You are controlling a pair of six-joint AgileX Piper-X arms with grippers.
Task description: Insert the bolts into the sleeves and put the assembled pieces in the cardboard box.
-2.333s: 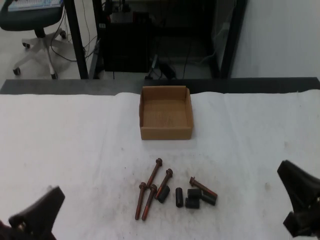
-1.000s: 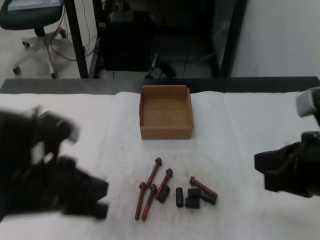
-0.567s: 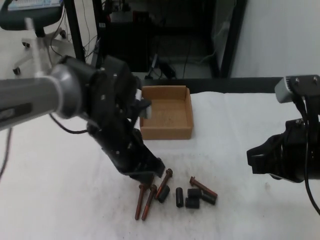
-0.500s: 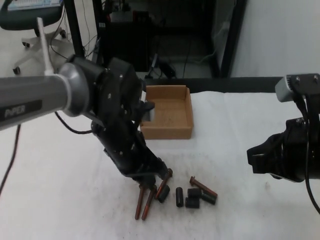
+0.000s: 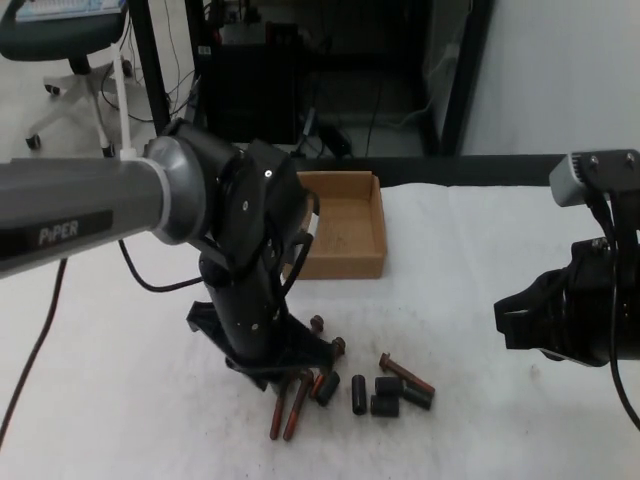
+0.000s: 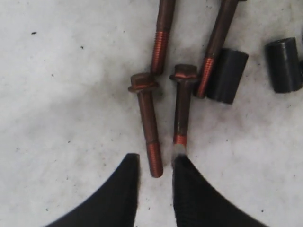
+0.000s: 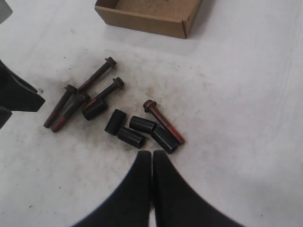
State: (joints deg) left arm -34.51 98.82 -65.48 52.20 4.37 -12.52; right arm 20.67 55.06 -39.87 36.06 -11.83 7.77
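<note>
Several rusty bolts and black sleeves lie loose on the white cloth in front of the cardboard box (image 5: 345, 262). My left gripper (image 6: 155, 163) is open a little, low over the left pair of bolts. The threaded tip of one bolt (image 6: 146, 118) lies between its fingertips, and a second bolt (image 6: 182, 104) ends at one finger. In the high view the left arm (image 5: 250, 260) covers only the head ends of these bolts. My right gripper (image 7: 152, 161) is shut and holds nothing; it hangs above the cloth just short of the sleeves (image 7: 130, 130) and a lone bolt (image 7: 163, 120).
The box (image 7: 142, 21) stands open at the middle back of the bench. The right arm (image 5: 570, 320) hovers at the right side. White cloth covers the bench (image 5: 100, 400). An office chair and a dark rack stand behind the bench.
The left arm swung in from the near left corner and came down over the left bolts. The right arm rose and shifted inward, then held still over the last half second.
</note>
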